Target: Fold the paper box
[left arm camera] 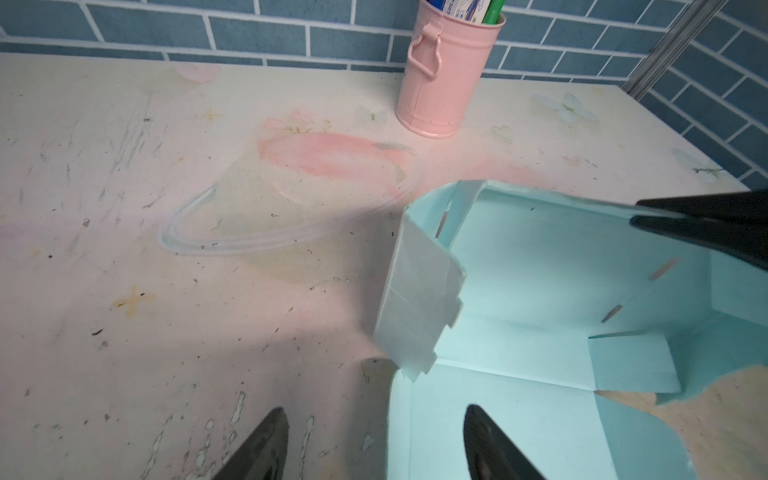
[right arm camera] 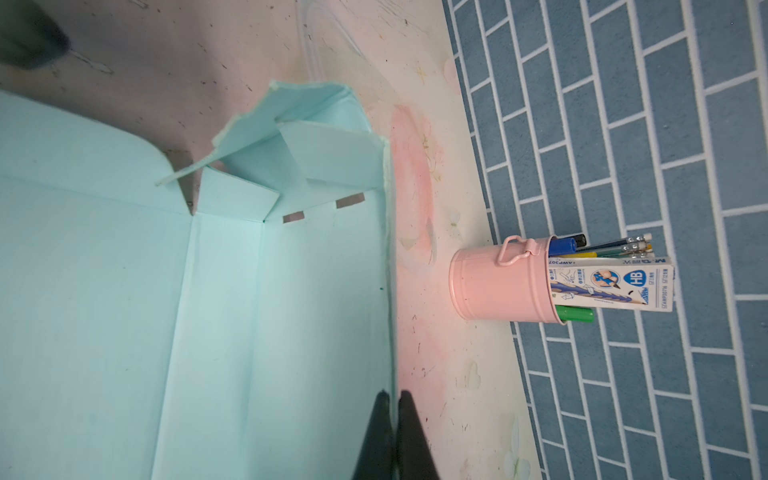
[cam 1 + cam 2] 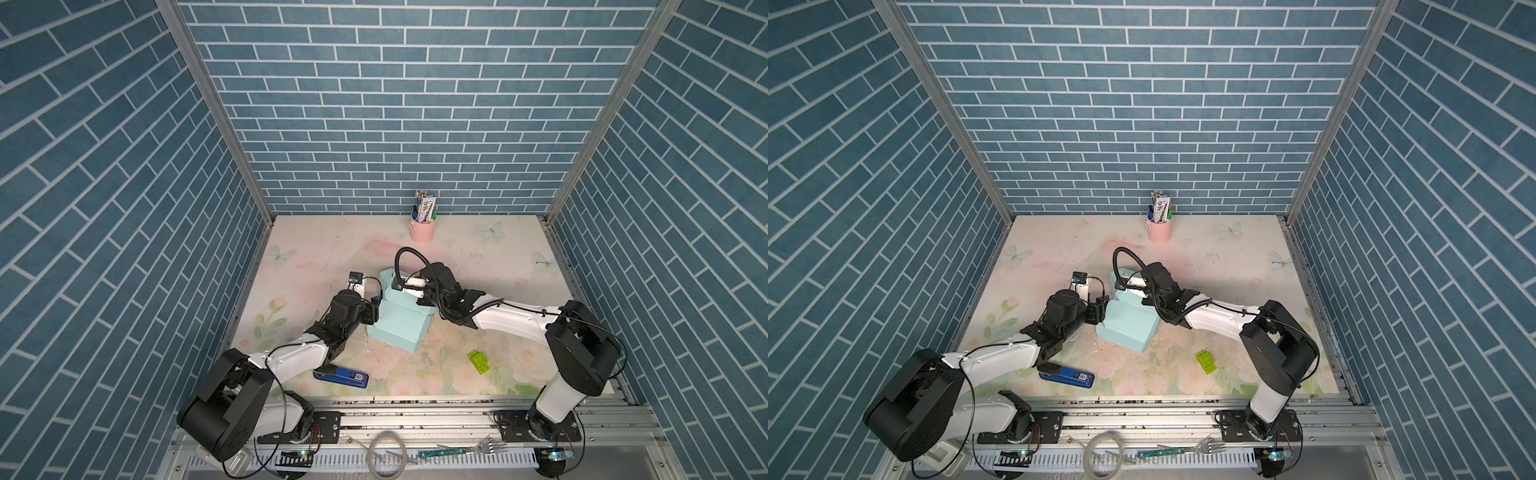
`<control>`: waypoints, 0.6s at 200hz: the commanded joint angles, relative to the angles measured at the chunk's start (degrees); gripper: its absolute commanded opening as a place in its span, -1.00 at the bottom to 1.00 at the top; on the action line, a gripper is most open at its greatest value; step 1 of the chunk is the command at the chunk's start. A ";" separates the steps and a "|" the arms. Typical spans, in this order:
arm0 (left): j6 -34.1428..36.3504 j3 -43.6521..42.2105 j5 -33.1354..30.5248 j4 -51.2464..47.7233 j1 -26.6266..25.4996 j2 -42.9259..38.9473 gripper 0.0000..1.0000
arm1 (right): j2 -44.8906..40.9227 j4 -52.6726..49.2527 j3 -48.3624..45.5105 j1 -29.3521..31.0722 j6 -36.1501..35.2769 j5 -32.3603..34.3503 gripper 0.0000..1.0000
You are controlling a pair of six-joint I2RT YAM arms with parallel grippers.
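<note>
The paper box (image 3: 399, 328) (image 3: 1127, 328) is pale mint card, part folded, lying mid-table with its far wall raised. My right gripper (image 2: 394, 395) is shut on the top edge of that far wall (image 2: 388, 257); its black fingers (image 1: 685, 220) show pinching the wall in the left wrist view. A side flap (image 1: 419, 286) stands up loosely at the box's left end. My left gripper (image 1: 374, 413) (image 3: 376, 309) is open at the box's left side. One fingertip hangs over the box panel (image 1: 519, 415), the other over the table, with the card edge between them.
A pink pen cup (image 3: 422, 230) (image 2: 498, 282) stands by the back wall. A blue stapler (image 3: 343, 377) lies under the left arm, and a green toy brick (image 3: 478, 362) at the front right. A fork (image 3: 490, 446) and a clear ring (image 3: 387, 461) rest on the front rail.
</note>
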 commanded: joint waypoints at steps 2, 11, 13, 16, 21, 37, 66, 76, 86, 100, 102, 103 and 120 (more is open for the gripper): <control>-0.85 1.28 -0.57 -2.64 1.55 1.26 0.36 | 1.21 3.66 -0.20 0.16 -3.63 1.94 -1.00; -0.76 2.10 0.57 -2.88 2.49 2.51 0.36 | 1.57 4.49 -0.51 0.13 -4.56 2.49 -1.00; -0.74 2.22 0.86 -2.92 2.68 2.87 0.36 | 1.65 4.57 -0.48 0.13 -4.80 2.64 -1.00; -0.61 2.57 1.20 -3.03 2.94 3.42 0.36 | 1.82 4.82 -0.49 0.23 -5.30 2.84 -1.00; -0.48 3.22 1.57 -3.26 3.31 4.17 0.36 | 2.10 5.45 -0.65 0.23 -5.77 3.20 -1.00; 0.88 5.15 2.20 -3.81 3.72 6.69 0.37 | 2.51 7.05 -1.18 0.19 -7.30 3.70 -1.00; 2.44 7.44 2.99 -2.55 4.52 9.82 0.37 | 3.27 8.87 -1.61 0.45 -9.42 4.49 -1.00; 2.92 8.04 3.62 -1.91 5.19 10.57 0.37 | 3.54 9.83 -1.87 0.59 -10.06 4.80 -1.00; 3.80 8.49 4.26 -1.21 5.44 11.47 0.37 | 3.80 10.63 -2.12 0.64 -10.94 5.10 -1.00; 5.02 9.65 5.75 -1.31 5.98 12.77 0.38 | 3.99 12.12 -2.71 0.77 -11.84 5.21 -1.00; 5.21 9.87 6.02 -1.23 6.01 12.91 0.37 | 4.02 12.28 -2.79 0.73 -12.07 5.21 -1.00; 5.30 9.95 6.25 -1.21 6.02 12.97 0.37 | 4.01 12.40 -2.86 0.76 -12.16 5.26 -1.00; 6.67 10.43 9.51 0.30 6.37 14.01 0.38 | 4.41 14.35 -3.54 1.00 -13.17 5.74 -1.00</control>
